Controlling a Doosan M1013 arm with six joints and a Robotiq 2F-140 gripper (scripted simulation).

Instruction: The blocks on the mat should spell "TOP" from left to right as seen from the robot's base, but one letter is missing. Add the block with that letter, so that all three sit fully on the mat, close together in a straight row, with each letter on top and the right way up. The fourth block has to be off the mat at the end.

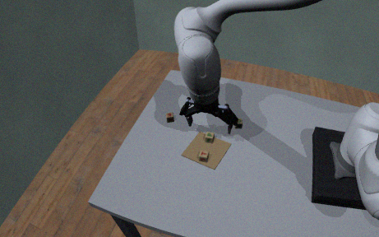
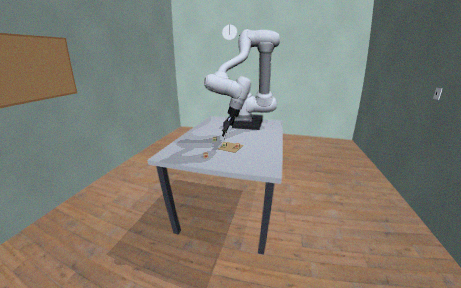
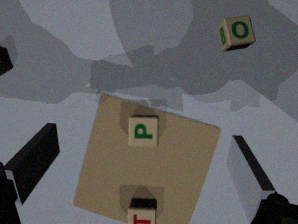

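Observation:
A tan mat [image 1: 206, 150] lies on the grey table. On it stand a block with a green P [image 3: 143, 129] and a block with a red T [image 3: 141, 219], with a gap between them; they also show in the top view, the P block [image 1: 209, 137] and the T block [image 1: 203, 155]. A block with a green O [image 3: 236, 32] lies off the mat on the table, seen in the top view [image 1: 238, 123] just beside a fingertip. A fourth block with red marking [image 1: 170, 117] lies off the mat to the far side. My gripper [image 1: 210, 123] is open and empty, hovering above the mat's far edge.
The robot's black base plate [image 1: 334, 166] sits at the right of the table. The table's edges fall off to a wooden floor. The arm casts broad shadows over the table around the blocks.

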